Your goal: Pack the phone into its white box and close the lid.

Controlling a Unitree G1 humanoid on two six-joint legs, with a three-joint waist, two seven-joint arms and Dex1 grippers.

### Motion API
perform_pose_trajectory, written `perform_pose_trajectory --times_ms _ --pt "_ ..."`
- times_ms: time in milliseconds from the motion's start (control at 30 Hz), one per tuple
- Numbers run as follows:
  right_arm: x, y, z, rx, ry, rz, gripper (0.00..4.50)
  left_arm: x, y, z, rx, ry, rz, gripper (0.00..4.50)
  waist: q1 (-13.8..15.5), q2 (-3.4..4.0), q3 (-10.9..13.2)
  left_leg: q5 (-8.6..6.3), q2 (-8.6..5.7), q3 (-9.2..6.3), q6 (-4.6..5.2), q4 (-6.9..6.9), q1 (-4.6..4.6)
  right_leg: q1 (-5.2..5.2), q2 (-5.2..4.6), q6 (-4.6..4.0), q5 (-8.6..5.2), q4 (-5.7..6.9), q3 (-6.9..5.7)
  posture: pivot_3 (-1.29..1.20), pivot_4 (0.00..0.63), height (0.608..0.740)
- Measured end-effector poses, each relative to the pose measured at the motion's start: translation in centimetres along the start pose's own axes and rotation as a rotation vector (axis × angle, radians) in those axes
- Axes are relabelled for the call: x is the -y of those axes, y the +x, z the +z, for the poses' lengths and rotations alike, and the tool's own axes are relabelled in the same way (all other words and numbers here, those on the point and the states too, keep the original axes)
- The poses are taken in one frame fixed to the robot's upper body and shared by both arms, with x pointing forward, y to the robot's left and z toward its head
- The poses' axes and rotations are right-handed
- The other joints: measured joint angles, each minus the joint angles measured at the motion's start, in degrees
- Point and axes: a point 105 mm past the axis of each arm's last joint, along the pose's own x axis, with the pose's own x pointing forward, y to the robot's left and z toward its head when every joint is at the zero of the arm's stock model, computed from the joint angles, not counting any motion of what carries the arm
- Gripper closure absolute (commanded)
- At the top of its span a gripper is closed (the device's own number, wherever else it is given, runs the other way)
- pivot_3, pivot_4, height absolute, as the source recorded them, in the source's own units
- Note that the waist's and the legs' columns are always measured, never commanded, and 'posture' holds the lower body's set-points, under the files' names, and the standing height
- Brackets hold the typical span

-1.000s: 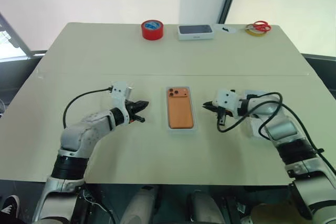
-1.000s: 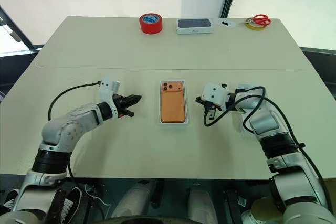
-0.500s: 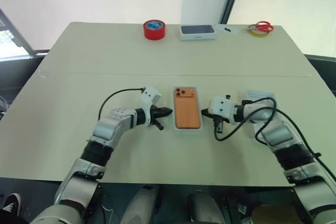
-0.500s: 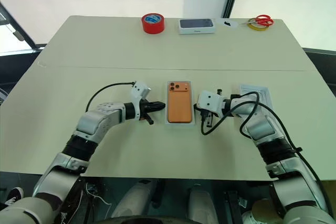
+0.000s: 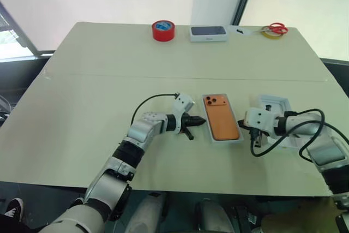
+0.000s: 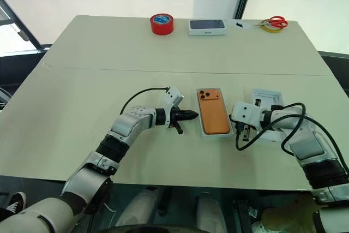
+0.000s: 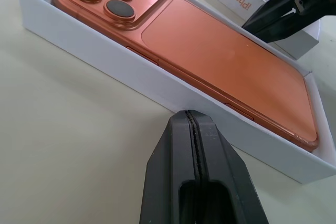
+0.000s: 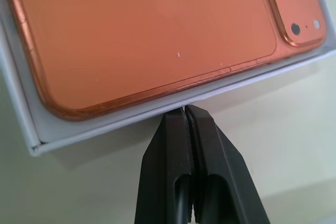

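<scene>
The orange phone [image 5: 221,124] lies back up, its lenses at the far end, inside the white box [image 7: 131,72], a shallow tray on the table's near middle. My left gripper [image 5: 200,119] is shut, and its tip [image 7: 190,116] presses against the tray's left long wall. From the other side my right gripper [image 5: 240,126], also shut, has its tip [image 8: 184,111] at the tray's right wall. The lid [image 6: 265,99] lies inside up just right of the tray, partly under my right wrist and its cable.
Along the far edge stand a red tape roll [image 5: 163,30], a white box with a dark phone picture [image 5: 208,33], and red scissors on a yellow tape ring [image 5: 271,29]. The table's front edge is close behind both arms.
The tray with the phone has slid to the right, toward the lid. My left gripper followed it at its left wall while my right gripper drew back to the right. Both stayed shut.
</scene>
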Motion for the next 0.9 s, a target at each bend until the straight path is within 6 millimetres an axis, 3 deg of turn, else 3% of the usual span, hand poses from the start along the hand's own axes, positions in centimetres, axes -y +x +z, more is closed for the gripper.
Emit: perform_pose_trajectory --times_ms 100,433,767,900 --pt "-0.1 -0.3 -0.3 -0.008 0.020 0.006 4.43 0.1 0.2 0.1 0.002 0.008 0.000 4.50 0.1 0.00 0.0 0.00 0.00 -0.01 0.00 0.00 -0.01 0.00 0.00 0.00 0.00 -0.01 -0.01 0.00 0.150 0.740" --pt "-1.0 -1.2 -0.6 -0.006 0.019 0.056 4.43 -2.8 -2.0 0.7 0.050 0.016 0.133 4.50 0.0 0.01 0.0 0.01 0.02 -0.01 0.00 0.03 0.00 0.01 0.03 0.05 0.02 0.00 -0.01 0.00 0.150 0.740" --pt "-2.0 -1.4 -0.1 0.020 0.090 0.129 4.43 -2.4 0.0 0.8 0.067 -0.005 0.116 4.50 0.2 0.02 0.0 0.01 0.02 -0.05 0.00 0.12 0.00 0.07 0.02 0.06 0.03 0.02 -0.10 0.00 0.150 0.740" --pt "-1.1 -1.3 -0.5 -0.009 0.070 0.068 4.43 -2.0 1.0 1.2 0.077 0.011 0.105 4.50 0.0 0.01 0.0 0.00 -0.01 0.01 0.00 0.14 -0.03 0.06 0.00 0.08 0.05 0.01 -0.07 0.00 0.150 0.740"
